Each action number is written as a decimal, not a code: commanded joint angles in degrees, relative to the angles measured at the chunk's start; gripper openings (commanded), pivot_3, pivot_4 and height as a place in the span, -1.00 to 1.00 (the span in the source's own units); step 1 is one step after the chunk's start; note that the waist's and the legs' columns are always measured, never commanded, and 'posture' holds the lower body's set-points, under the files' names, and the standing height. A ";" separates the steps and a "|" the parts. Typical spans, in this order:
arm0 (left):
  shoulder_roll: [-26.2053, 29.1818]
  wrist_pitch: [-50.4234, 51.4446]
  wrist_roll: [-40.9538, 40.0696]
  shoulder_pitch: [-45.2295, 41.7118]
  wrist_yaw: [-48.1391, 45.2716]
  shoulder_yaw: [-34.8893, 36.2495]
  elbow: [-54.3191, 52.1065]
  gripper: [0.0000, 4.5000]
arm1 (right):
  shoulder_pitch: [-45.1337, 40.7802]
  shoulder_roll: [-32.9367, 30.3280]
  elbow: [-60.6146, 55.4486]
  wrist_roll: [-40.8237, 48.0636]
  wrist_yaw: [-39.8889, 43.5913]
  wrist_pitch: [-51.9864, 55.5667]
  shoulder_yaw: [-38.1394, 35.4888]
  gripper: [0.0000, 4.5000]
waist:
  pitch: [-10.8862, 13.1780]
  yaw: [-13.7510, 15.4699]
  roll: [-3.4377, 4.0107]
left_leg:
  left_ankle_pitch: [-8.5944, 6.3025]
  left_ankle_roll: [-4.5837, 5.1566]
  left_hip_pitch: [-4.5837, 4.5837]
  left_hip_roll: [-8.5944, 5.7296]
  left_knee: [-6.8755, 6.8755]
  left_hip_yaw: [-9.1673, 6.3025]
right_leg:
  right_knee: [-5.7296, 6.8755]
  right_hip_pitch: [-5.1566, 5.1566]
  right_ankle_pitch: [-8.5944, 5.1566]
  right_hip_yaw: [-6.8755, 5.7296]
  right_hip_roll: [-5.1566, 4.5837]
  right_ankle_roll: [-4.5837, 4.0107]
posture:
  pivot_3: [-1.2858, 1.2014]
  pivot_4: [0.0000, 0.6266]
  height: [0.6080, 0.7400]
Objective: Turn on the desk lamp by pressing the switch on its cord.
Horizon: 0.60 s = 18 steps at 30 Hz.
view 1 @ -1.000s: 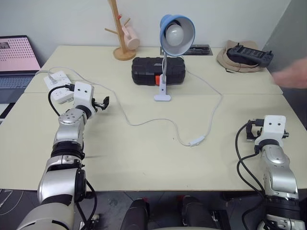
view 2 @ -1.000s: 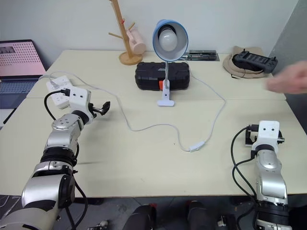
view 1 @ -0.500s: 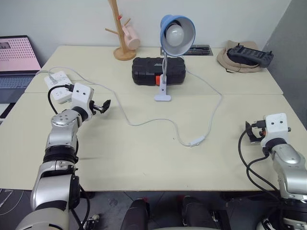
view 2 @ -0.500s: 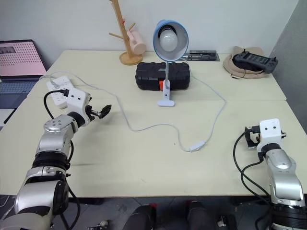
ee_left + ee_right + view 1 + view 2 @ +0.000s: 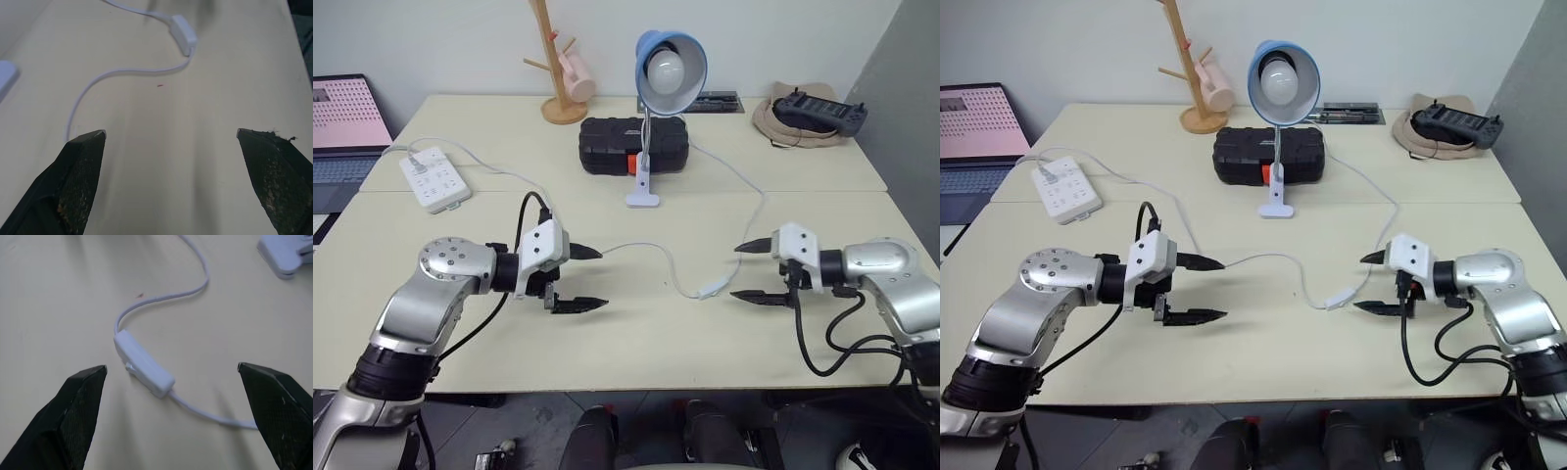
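Observation:
The desk lamp (image 5: 671, 61), blue shade and white bulb unlit, stands on its white base at the table's middle back. Its thin white cord (image 5: 636, 247) loops forward across the table. The white oblong switch (image 5: 712, 290) lies flat on the table along that cord. My right gripper (image 5: 735, 271) is open just right of the switch, pointing left at it, and the switch (image 5: 144, 364) lies between and beyond its fingers, untouched. My left gripper (image 5: 602, 278) is open farther left, pointing right over the cord, with the switch (image 5: 184, 34) well ahead of it.
A white power strip (image 5: 434, 178) lies at the left. A black case (image 5: 632, 144) sits behind the lamp base, a wooden mug tree (image 5: 563, 83) with a pink cup behind that. A hat holding a black controller (image 5: 808, 113) is at the back right, a laptop (image 5: 342, 117) far left.
Both grippers swung inward from the table's sides and now face each other across the switch. A person's hand at the right edge has left the view.

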 commanded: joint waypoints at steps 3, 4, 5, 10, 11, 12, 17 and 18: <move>1.76 -0.73 -0.85 1.39 -1.66 0.67 -4.05 0.99 | -5.02 1.45 8.88 -5.35 5.46 -12.37 3.95 1.00 | 0.01 0.03 0.01 | 0.00 0.00 -0.04 0.00 -0.01 -0.02 | 0.02 -0.07 0.00 0.00 -0.01 0.00 | 0.03 -0.52 1.00; 1.63 -0.50 -0.84 1.26 -1.50 0.69 -4.02 0.99 | -5.48 1.58 10.27 -6.06 5.81 -14.13 4.27 1.00 | 0.01 0.11 0.01 | 0.00 0.00 -0.04 0.00 0.00 -0.02 | 0.04 -0.06 0.00 -0.01 -0.01 0.00 | 0.03 -0.52 1.00; 1.43 -0.37 -0.76 1.21 -1.11 0.76 -3.85 0.99 | -6.16 1.93 12.26 -7.04 5.79 -16.18 4.75 1.00 | 0.01 0.13 0.01 | 0.00 0.00 -0.04 0.00 0.00 -0.02 | 0.04 -0.06 0.00 -0.02 -0.01 0.00 | 0.03 -0.52 1.00; 1.29 -0.63 -0.79 2.31 -0.53 1.02 -4.31 0.99 | -9.20 4.96 16.93 -7.13 8.00 -18.01 5.68 1.00 | 0.01 0.04 0.01 | 0.00 0.00 -0.01 0.00 0.00 -0.03 | 0.07 -0.09 0.00 0.06 0.00 -0.01 | 0.03 -0.52 1.00; 1.12 -0.63 -0.73 2.29 -0.25 1.00 -4.25 1.00 | -9.56 5.22 17.59 -7.28 8.12 -18.46 5.68 0.92 | 0.01 0.01 0.01 | 0.00 0.00 -0.01 0.00 0.00 -0.04 | 0.08 -0.10 0.00 0.07 0.02 -0.01 | 0.03 -0.52 1.00; 0.84 -0.52 -0.73 2.31 0.16 0.98 -4.28 1.00 | -9.87 5.56 18.16 -7.27 8.19 -18.56 5.55 0.84 | 0.01 0.03 0.01 | 0.00 0.00 -0.01 0.01 0.00 -0.07 | 0.09 -0.10 0.00 0.05 0.02 -0.02 | 0.03 -0.52 1.00; 0.35 -0.83 -0.70 2.52 0.66 0.44 -4.43 1.00 | -10.93 6.56 19.53 -7.35 9.23 -19.05 5.79 0.26 | 0.01 0.14 0.02 | 0.00 0.00 -0.02 0.05 0.01 -0.08 | 0.08 -0.09 0.00 0.05 -0.03 -0.02 | 0.03 -0.52 1.00; 0.10 -0.82 -0.62 2.25 0.89 0.39 -4.20 1.00 | -11.09 6.68 19.93 -7.45 9.37 -19.31 5.84 0.12 | 0.01 0.17 0.02 | 0.00 0.00 -0.01 0.05 0.00 -0.09 | 0.08 -0.09 0.00 0.04 -0.03 -0.02 | 0.03 -0.52 1.00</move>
